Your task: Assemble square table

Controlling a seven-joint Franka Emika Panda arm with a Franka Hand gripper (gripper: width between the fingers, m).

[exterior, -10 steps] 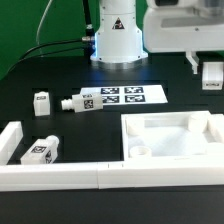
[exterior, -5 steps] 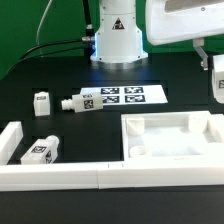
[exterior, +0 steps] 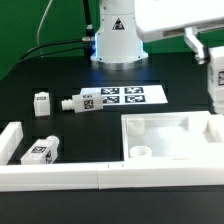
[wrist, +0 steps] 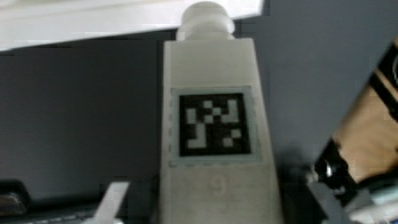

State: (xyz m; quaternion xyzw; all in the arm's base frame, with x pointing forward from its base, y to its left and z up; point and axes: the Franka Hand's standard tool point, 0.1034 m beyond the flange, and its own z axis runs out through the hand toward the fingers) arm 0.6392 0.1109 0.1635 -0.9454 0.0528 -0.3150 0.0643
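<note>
My gripper (exterior: 213, 62) hangs at the exterior view's right edge, shut on a white table leg (exterior: 215, 84) held above the table. In the wrist view that leg (wrist: 215, 120) fills the middle, its black-and-white tag facing the camera, with a finger (wrist: 114, 199) on either side of its lower end. The square tabletop (exterior: 200, 125), a rimmed white slab with round corner sockets, lies below and to the left of the held leg. Three more legs lie loose: one lying end-on to the camera, one on its side (exterior: 78, 101), and one by the wall (exterior: 42, 152).
The marker board (exterior: 126, 96) lies flat behind the tabletop, touching the leg on its side. A long low white wall (exterior: 90, 177) runs along the front, with a short return (exterior: 10, 140) at its left end. The robot base (exterior: 118, 40) stands at the back.
The gripper with the leg has shifted towards the exterior view's right edge, and the leg now hangs more upright. The loose legs and the tabletop have not moved.
</note>
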